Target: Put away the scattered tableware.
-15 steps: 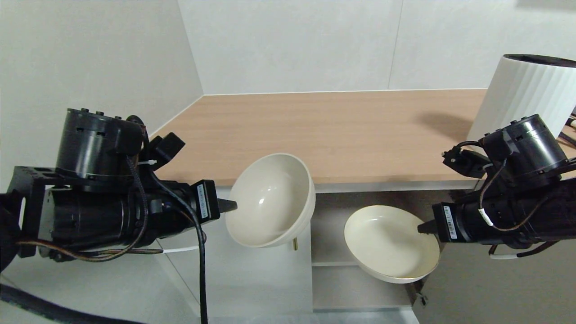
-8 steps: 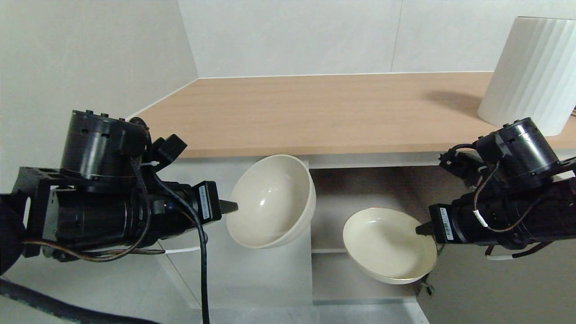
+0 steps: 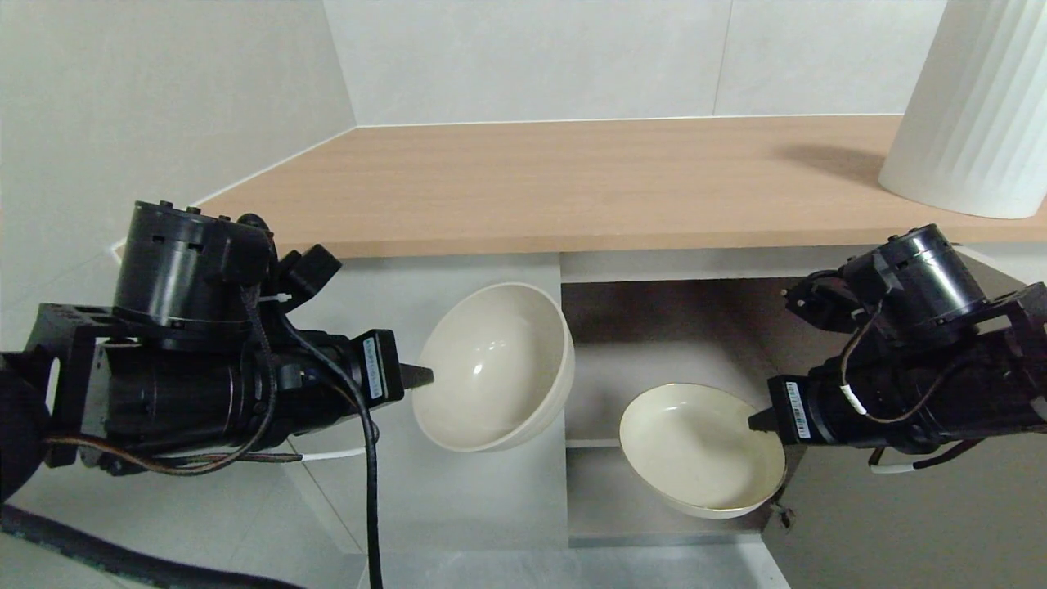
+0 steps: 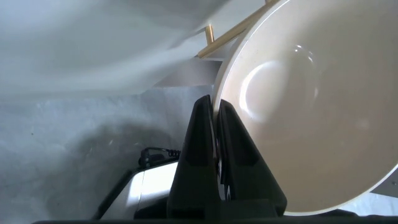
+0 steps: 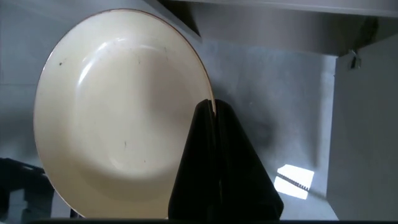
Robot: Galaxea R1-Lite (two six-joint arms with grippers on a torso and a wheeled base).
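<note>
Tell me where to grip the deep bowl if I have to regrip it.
Take the deep bowl by its rim, one finger inside and one outside, coming from the robot's left, as the left gripper holds it now. The round wall looks too wide to span, and the thin edge faces that arm.

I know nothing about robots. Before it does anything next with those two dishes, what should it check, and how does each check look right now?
1. Left gripper shut on the rim of the bowl: ok.
2. Right gripper shut on the rim of the plate: ok.
3. Bowl and plate apart from each other: ok, the head view shows a gap between them.
4. Cabinet under the counter open ahead of the dishes: ok.
5. Free space on the shelf for both dishes: cannot tell, the dishes hide much of it.
6. White ribbed container on the counter apart from both arms: ok.
</note>
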